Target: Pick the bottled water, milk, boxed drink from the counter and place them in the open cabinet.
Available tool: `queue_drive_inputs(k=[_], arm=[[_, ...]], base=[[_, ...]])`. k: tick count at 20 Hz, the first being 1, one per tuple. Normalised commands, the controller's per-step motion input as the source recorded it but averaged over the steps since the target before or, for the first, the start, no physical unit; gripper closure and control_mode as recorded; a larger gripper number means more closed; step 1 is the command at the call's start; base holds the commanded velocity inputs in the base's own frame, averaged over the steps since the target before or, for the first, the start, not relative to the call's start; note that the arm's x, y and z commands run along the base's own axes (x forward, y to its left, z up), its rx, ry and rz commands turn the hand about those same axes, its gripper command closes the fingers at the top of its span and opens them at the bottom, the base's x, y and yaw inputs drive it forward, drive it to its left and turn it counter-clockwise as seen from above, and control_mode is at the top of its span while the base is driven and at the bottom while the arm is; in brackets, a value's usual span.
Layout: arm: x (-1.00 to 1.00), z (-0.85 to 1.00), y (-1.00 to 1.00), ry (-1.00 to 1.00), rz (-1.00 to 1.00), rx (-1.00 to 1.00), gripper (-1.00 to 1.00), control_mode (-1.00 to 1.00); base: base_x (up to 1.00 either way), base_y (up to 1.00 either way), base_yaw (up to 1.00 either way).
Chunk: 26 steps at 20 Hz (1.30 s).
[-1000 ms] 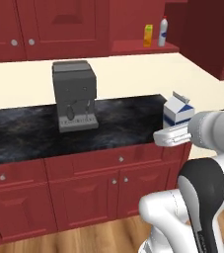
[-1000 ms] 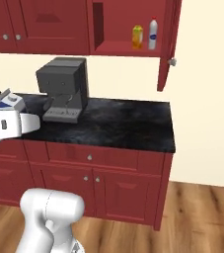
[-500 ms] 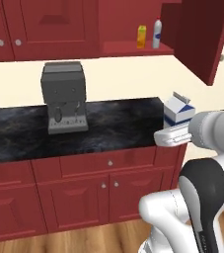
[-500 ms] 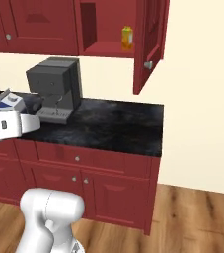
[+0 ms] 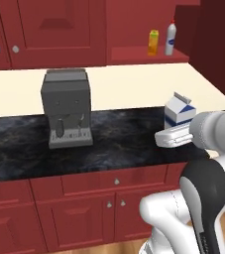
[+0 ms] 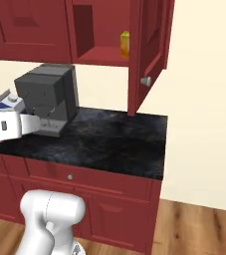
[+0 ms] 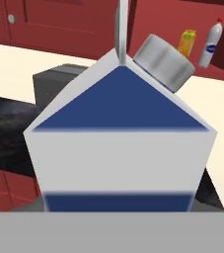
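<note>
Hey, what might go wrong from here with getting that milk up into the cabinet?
The milk fills the hand view, so the pincer's hold can't be confirmed; it may slip while lifting. The boxed drink and bottled water already stand on the open cabinet shelf, so the carton might knock them.

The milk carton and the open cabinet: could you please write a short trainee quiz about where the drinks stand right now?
1. True or false: the boxed drink already stands on the open cabinet shelf.
2. What stands right beside it there? A) bottled water B) a mug C) a second carton
3. Fill in: the gripper holds the ____ above the counter.

Key:
1. True.
2. A, the bottled water.
3. Milk, well short of the grey coffee machine.
</note>
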Motion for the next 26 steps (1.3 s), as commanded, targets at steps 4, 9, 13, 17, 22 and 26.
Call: queue_drive_inputs(k=[4, 9, 13, 17, 22, 26], arm=[[0.00, 0.00, 0.00, 0.00, 0.00, 0.00, 1.00, 1.00], [0.00, 0.00, 0.00, 0.00, 0.00, 0.00, 1.00, 1.00], [0.00, 0.00, 0.00, 0.00, 0.00, 0.00, 1.00, 1.00], [0.00, 0.00, 0.00, 0.00, 0.00, 0.00, 1.00, 1.00], [0.00, 0.00, 0.00, 0.00, 0.00, 0.00, 1.00, 1.00], [0.00, 0.00, 0.00, 0.00, 0.00, 0.00, 1.00, 1.00]], base=[[0.53, -0.07, 0.06], [0.37, -0.15, 0.05], [0.41, -0.16, 0.03], [0.46, -0.18, 0.04], [0.42, -0.23, 0.04], [0.40, -0.24, 0.04]])
